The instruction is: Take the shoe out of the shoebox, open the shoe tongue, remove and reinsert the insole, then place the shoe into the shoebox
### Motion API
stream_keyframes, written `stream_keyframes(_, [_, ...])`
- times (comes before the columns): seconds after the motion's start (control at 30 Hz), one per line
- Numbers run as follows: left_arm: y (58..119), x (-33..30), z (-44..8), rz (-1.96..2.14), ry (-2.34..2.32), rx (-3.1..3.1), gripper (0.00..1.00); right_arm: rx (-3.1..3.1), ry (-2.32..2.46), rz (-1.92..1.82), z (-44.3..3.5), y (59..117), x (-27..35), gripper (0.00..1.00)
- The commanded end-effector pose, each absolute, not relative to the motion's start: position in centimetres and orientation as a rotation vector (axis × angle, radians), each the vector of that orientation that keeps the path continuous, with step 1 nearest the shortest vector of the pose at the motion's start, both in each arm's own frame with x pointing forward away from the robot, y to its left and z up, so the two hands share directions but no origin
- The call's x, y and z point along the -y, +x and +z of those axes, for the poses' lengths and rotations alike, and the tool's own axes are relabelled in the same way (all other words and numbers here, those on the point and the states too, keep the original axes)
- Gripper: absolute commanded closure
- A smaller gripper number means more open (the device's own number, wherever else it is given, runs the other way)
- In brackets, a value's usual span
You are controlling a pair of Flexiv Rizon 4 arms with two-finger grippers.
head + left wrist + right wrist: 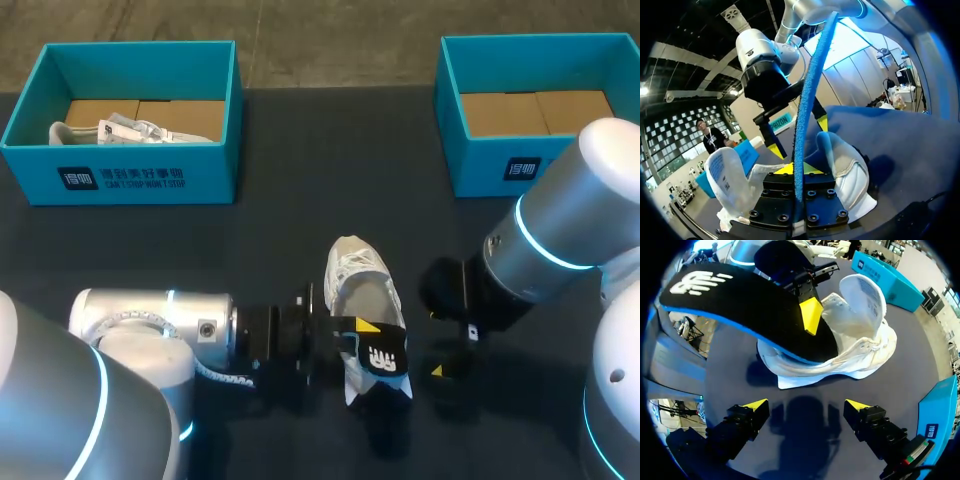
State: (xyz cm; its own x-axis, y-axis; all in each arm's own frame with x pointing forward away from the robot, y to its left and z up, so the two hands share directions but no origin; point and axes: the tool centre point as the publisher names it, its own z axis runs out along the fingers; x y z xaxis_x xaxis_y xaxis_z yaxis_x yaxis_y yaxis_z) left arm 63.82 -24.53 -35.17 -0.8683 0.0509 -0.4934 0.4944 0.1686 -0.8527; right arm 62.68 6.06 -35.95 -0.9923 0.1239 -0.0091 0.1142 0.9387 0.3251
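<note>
- The shoe [358, 285] — white, tongue folded well open — stands on its sole in the middle of the dark desk [300, 200], out of both boxes, so the taking-out and the tongue-opening look done.
- The insole [740, 300], black on top with a blue edge, is tilted up: its heel end is raised clear of the shoe, while its front end seems to dip into the shoe's opening.
- The left pincer [362, 328] pinches the insole between its yellow tips, one on each face; the left wrist view shows the blue edge running up between the fingers.
- My judgement: the work is at the insole step, but whether the insole is on its way out or going back in cannot be told from this moment alone.
- The right pincer [806, 407] hangs spread just beside the shoe, above the desk, holding nothing.
- Left to do at least: seat the insole flat inside, then put the shoe into a shoebox.
- The right shoebox [480, 160] at the far edge shows only a bare cardboard floor; the left shoebox [120, 175] — well apart from it — holds something white.
</note>
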Motion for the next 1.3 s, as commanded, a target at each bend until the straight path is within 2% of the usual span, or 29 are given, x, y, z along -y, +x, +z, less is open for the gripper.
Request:
stream_keyframes(0.03, [64.6, 24.9, -36.0, -1.735, 0.515, -2.120, 1.00, -3.062, 0.191, 0.507, -36.1, 62.6, -6.2, 0.00])
stream_keyframes(0.47, [64.2, 25.5, -35.0, -1.761, 0.543, -2.103, 1.00, -3.062, 0.191, 0.507, -36.1, 62.6, -6.2, 0.00])
stream_keyframes(0.57, [63.9, 25.6, -34.6, -1.760, 0.563, -2.098, 0.91, -3.062, 0.191, 0.507, -36.1, 62.6, -6.2, 0.00])
stream_keyframes(0.63, [63.8, 25.6, -34.4, -1.757, 0.567, -2.097, 0.91, -3.062, 0.191, 0.507, -36.1, 62.6, -6.2, 0.00])
stream_keyframes(0.73, [63.6, 25.6, -34.3, -1.753, 0.571, -2.098, 0.81, -3.062, 0.191, 0.507, -36.1, 62.6, -6.2, 0.00])
stream_keyframes(0.8, [63.4, 25.5, -34.2, -1.749, 0.570, -2.100, 0.82, -3.062, 0.191, 0.507, -36.1, 62.6, -6.2, 0.00])
stream_keyframes(1.03, [62.6, 25.5, -33.3, -1.725, 0.561, -2.119, 0.69, -3.062, 0.191, 0.507, -36.1, 62.6, -6.2, 0.00])
stream_keyframes(1.3, [61.7, 25.9, -31.8, -1.697, 0.534, -2.133, 0.70, -3.062, 0.191, 0.507, -36.1, 62.6, -6.2, 0.00])
